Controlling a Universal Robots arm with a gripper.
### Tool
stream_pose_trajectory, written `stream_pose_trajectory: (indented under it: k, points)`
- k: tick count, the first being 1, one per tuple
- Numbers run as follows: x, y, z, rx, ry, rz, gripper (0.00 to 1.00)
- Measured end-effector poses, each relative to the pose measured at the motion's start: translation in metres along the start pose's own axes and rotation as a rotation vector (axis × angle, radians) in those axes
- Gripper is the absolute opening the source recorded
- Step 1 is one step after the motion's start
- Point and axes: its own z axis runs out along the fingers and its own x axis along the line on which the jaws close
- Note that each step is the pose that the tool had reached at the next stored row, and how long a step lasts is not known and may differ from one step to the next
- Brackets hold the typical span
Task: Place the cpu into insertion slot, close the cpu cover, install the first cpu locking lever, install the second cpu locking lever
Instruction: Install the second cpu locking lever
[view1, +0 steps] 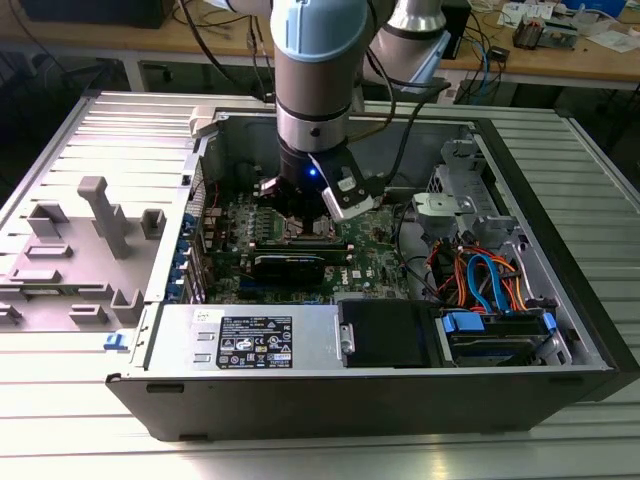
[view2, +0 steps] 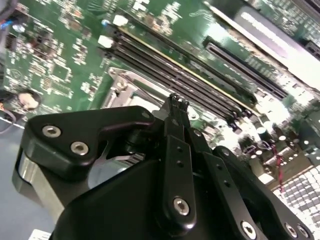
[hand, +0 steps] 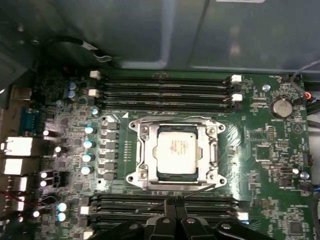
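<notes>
Half of insertion slot (view2: 131, 93) hidden behind pincer (view2: 178, 100); cpu (hand: 176, 151) seated.

Print is out there, but little of it reads: the white sticker with black blocks of text (view1: 255, 343) on the grey metal power-supply box stays illegible in the exterior view, and the faint mark on the dull silver square cpu (hand: 176, 151) in the first wrist view too
</notes>
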Motion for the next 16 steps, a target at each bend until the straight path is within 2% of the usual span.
stream_pose_trajectory:
  k: [6,8,13,16]
  points:
    - [0.0129,-0.0013,0.0041,-0.0209,-0.0004,-0.002,0.11]
    - [0.0175,-0.0016,0.0068,-0.0326,-0.0005,-0.003,0.11]
    - [0.0220,-0.0029,0.0171,-0.0467,-0.0004,-0.006,0.11]
    - [0.0260,-0.0033,0.0208,-0.0632,-0.0002,-0.011,0.11]
